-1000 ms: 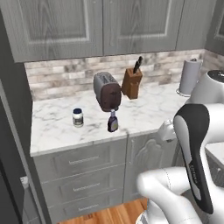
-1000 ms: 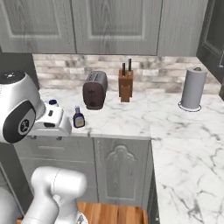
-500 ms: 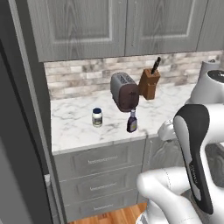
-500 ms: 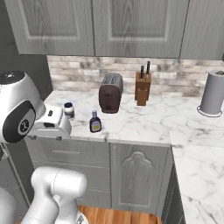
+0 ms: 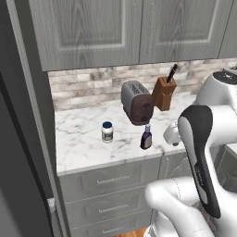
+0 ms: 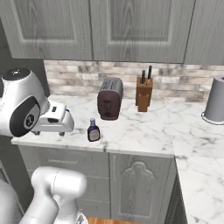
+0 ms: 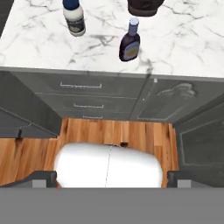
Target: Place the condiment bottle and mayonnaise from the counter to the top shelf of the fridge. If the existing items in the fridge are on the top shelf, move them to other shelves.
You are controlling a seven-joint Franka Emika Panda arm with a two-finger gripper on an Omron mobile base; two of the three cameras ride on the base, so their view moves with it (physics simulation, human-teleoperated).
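Note:
The mayonnaise (image 5: 107, 132) is a small white jar with a dark blue lid, standing on the marble counter (image 5: 78, 143) left of the toaster. The dark condiment bottle (image 5: 146, 137) stands in front of the toaster, near the counter's front edge. Both also appear at the top of the hand view, mayonnaise (image 7: 73, 17) left of the bottle (image 7: 129, 41). My gripper (image 6: 49, 132) hovers in front of the counter, pointing down, open and holding nothing; its fingertips (image 7: 43, 178) sit far apart. The dark fridge (image 5: 18, 162) rises at the far left, interior hidden.
A dark toaster (image 5: 136, 102) and a wooden knife block (image 5: 165, 92) stand near the brick backsplash. A paper towel roll (image 6: 215, 99) stands at the far right. Grey drawers (image 5: 111, 180) lie under the counter, grey cupboards (image 6: 131, 26) above, and wood floor (image 7: 131, 131) below.
The whole picture has shifted right as the base drove left, bringing the fridge's dark side into view. The jar and bottle stay where they were on the counter.

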